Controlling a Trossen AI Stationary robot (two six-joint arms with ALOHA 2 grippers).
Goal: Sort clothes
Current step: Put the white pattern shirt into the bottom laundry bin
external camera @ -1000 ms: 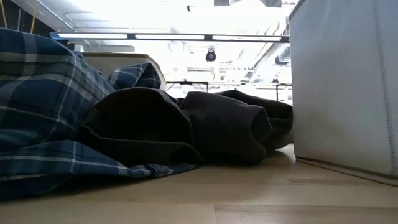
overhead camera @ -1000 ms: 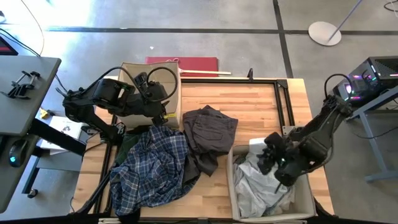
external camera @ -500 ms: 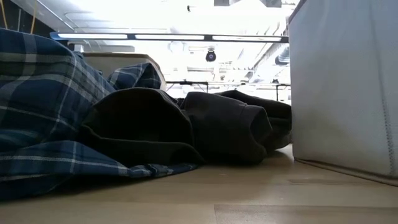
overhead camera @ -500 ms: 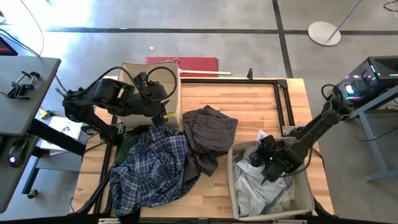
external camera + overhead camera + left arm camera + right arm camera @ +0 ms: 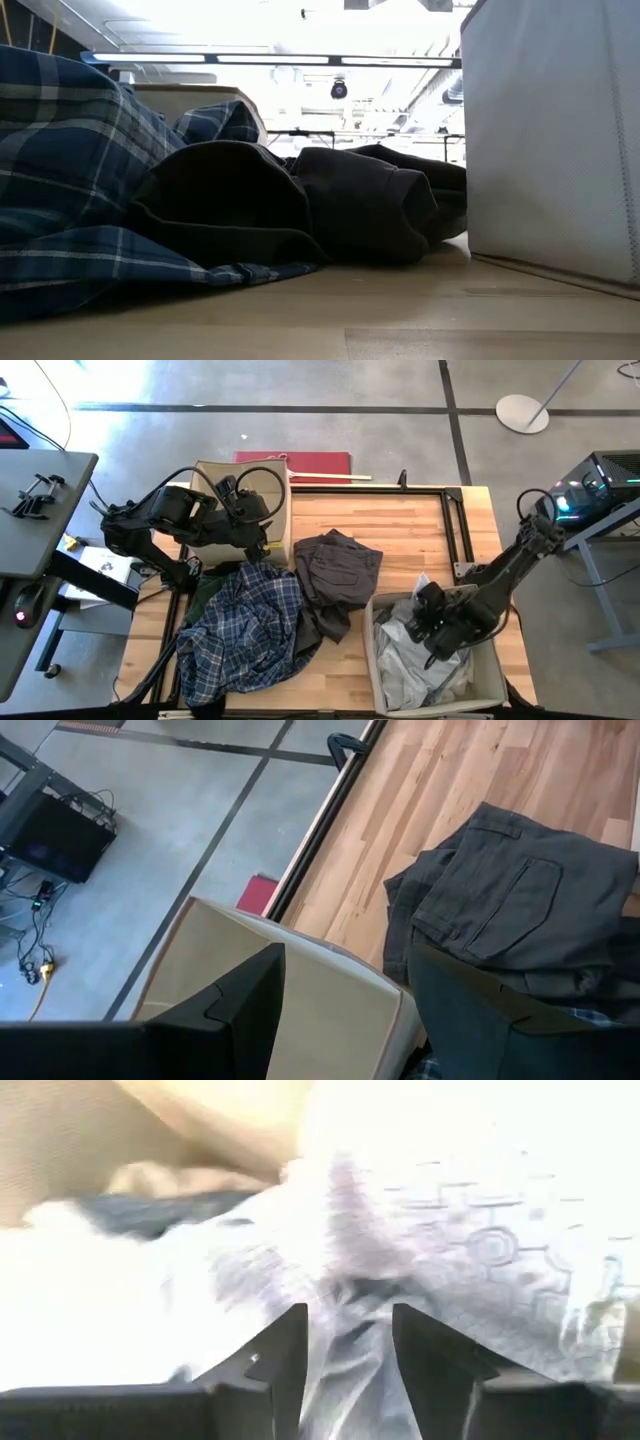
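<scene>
A blue-and-white plaid shirt [image 5: 245, 635] lies spread at the table's near left, over a dark green garment [image 5: 205, 592]. Dark grey trousers [image 5: 335, 570] lie crumpled at the table's middle, one edge under the shirt. White and pale grey garments [image 5: 410, 670] fill the beige box [image 5: 372, 660] at the near right. My right gripper [image 5: 418, 622] is low in that box, open, with patterned white cloth [image 5: 440, 1210] just ahead of its fingers. My left gripper [image 5: 345, 980] is open and empty above the second beige box [image 5: 215, 475] at the far left. My right gripper's fingers [image 5: 285, 1355] stand apart with white cloth showing between and just beyond them. Whether they touch the cloth cannot be told.
A black metal frame [image 5: 455, 510] runs along the table's far and right edges. In the low view the plaid shirt [image 5: 60, 180] and the dark trousers [image 5: 370, 200] lie heaped on the wood, beside the right box's wall [image 5: 550, 130].
My right gripper has gone down, staying over the white garments in the box. My left arm has kept still.
</scene>
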